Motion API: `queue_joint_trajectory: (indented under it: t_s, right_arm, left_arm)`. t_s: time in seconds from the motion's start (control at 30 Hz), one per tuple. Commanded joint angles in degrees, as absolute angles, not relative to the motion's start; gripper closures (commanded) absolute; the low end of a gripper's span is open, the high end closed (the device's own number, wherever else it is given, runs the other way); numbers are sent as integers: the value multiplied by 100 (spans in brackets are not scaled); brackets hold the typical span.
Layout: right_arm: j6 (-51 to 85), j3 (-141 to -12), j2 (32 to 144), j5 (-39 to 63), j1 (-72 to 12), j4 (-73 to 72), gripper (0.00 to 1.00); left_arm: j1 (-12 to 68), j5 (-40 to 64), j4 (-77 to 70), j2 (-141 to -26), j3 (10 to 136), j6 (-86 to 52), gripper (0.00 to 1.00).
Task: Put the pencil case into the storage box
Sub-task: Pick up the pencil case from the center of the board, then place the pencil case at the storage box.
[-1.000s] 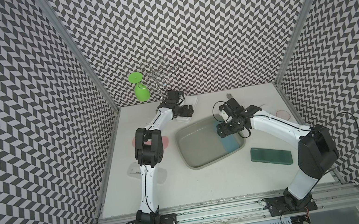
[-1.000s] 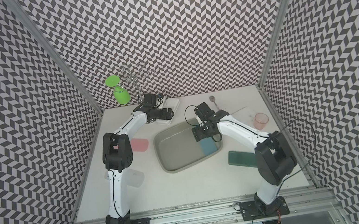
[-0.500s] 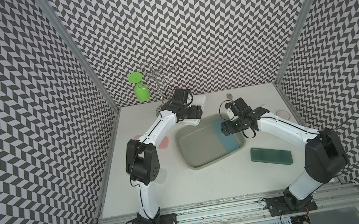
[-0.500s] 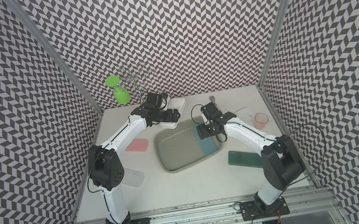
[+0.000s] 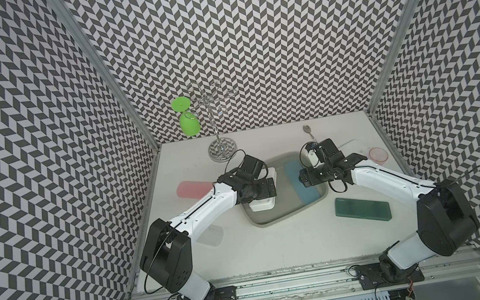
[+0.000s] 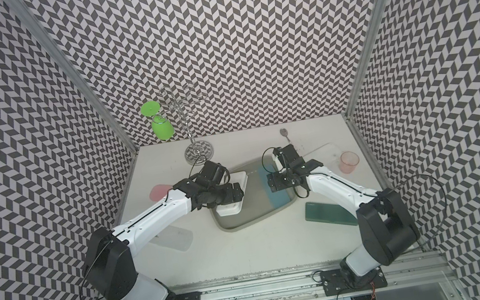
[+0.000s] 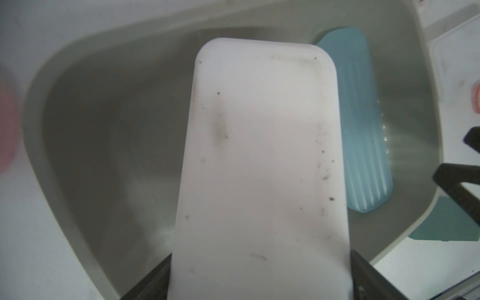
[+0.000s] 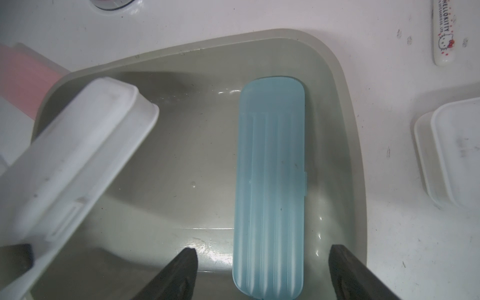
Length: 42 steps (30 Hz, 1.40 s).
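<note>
A white pencil case [image 5: 263, 206] hangs tilted over the left half of the grey storage box [image 5: 263, 222], with my left gripper [image 5: 266, 187] shut on its long sides. In the left wrist view the pencil case [image 7: 259, 155] fills the middle, above the box floor, and dark fingers [image 7: 368, 280] press its edges. A blue case [image 8: 270, 181] lies flat in the storage box [image 8: 348, 117] along its right wall. My right gripper [image 8: 262, 259] hovers open over the blue case's near end, its fingers clear of both sides. Both top views show the storage box [image 6: 234, 227] mid-table.
A pink case [image 5: 192, 189] and a translucent case [image 5: 211, 235] lie left of the box. A dark green case [image 5: 362, 208] lies to its right. A pink cup [image 5: 377, 155] and a spoon [image 5: 309, 131] sit at the back right. A wire rack [image 5: 222, 150] holds a green glass [image 5: 189, 126].
My left arm has carried the white pencil case from the back of the table to over the box's left half. The right gripper has stayed open over the blue case, shifting only slightly.
</note>
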State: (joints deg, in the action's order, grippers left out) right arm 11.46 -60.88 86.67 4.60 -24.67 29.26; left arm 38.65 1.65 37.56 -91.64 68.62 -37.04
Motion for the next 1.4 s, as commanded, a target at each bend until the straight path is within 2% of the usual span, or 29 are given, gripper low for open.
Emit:
queue_joint_trajectory:
  t_s: [0.0, 0.2, 0.3, 0.37, 0.7, 0.87, 0.9, 1.03, 1.23, 1.37]
  right_arm:
    - [1051, -6108, 8539, 513, -2435, 2619, 16]
    - [1046, -6171, 8687, 545, -2415, 2619, 16]
    - [1057, -6261, 8738, 558, -2409, 2654, 16]
    - [1069, -6311, 8755, 539, -2410, 2687, 16]
    - [1068, -6216, 8659, 535, -2379, 2648, 16]
    - [993, -6179, 8714, 1337, -2368, 2287, 17]
    - [946, -6183, 8756, 1683, -2373, 2140, 18]
    - [988, -6415, 9142, 2767, -2372, 1754, 37]
    - [1171, -6867, 9976, 4201, -2372, 1390, 46]
    - [1267, -6994, 10448, 4886, -2373, 1283, 55]
  left_arm:
    - [4017, -21, 3353, -9325, 7056, -4166, 16]
    - [4164, 126, 3460, -10406, 7525, -4259, 16]
    - [4201, 256, 3516, -10780, 7702, -4273, 11]
    - [4227, 315, 3494, -10857, 7699, -4297, 0]
    - [4243, 339, 3784, -10594, 8074, -4098, 0]
    - [4240, 292, 4112, -10881, 8321, -3945, 0]
    - [4238, 367, 4044, -10927, 8254, -3934, 0]
    - [4250, 617, 3605, -11012, 7856, -3945, 0]
    - [4276, 717, 3349, -11117, 7707, -3931, 0]
    - [4277, 573, 3482, -11096, 7765, -3920, 0]
